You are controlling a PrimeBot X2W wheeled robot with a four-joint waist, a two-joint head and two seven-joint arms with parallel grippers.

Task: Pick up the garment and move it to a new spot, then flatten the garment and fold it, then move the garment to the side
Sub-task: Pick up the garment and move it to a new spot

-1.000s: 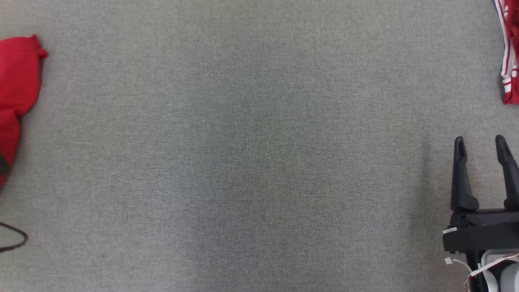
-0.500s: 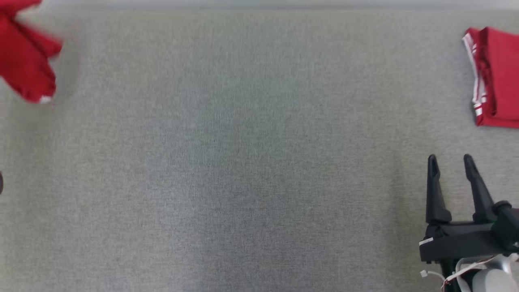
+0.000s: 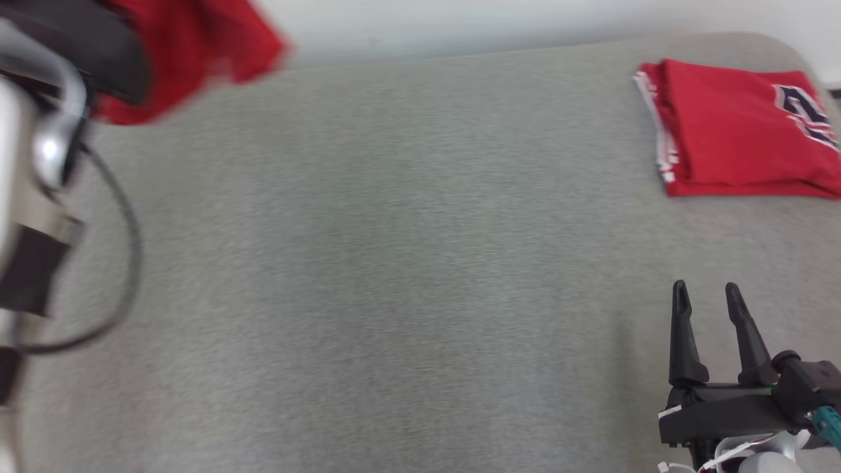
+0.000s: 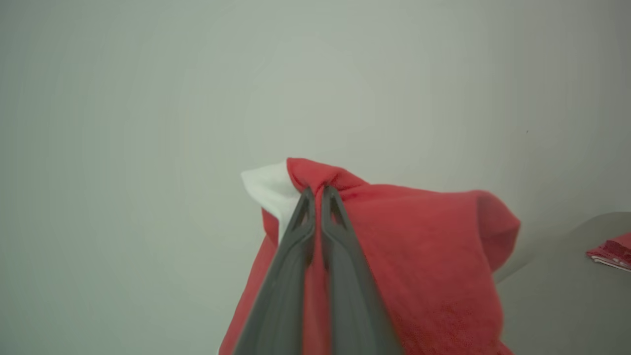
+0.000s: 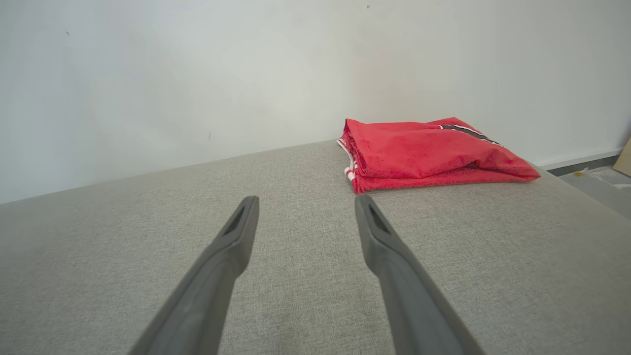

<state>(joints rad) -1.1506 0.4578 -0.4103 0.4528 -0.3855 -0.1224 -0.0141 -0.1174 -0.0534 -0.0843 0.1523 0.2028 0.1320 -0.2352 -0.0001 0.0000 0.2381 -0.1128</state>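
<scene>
The garment (image 3: pixel 197 46) is red with a white trim piece and hangs blurred in the air at the head view's upper left, over the grey fabric surface (image 3: pixel 394 263). In the left wrist view my left gripper (image 4: pixel 318 190) is shut on a bunched top edge of the garment (image 4: pixel 419 246), and the cloth drapes down from the closed fingertips. My left arm (image 3: pixel 33 164) fills the left edge of the head view. At the lower right my right gripper (image 3: pixel 705 290) stands open just above the surface with nothing between its fingers, as the right wrist view confirms (image 5: pixel 305 201).
A second red garment (image 3: pixel 736 131), folded, with white stripes and dark lettering, lies at the back right corner, ahead of my right gripper (image 5: pixel 424 153). A pale wall runs behind the surface's far edge. A dark cable (image 3: pixel 125 263) loops off my left arm.
The head camera has tilted up, bringing the far edge and wall into view. My left arm has lifted the red garment off the surface and carried it higher. The right gripper stays open.
</scene>
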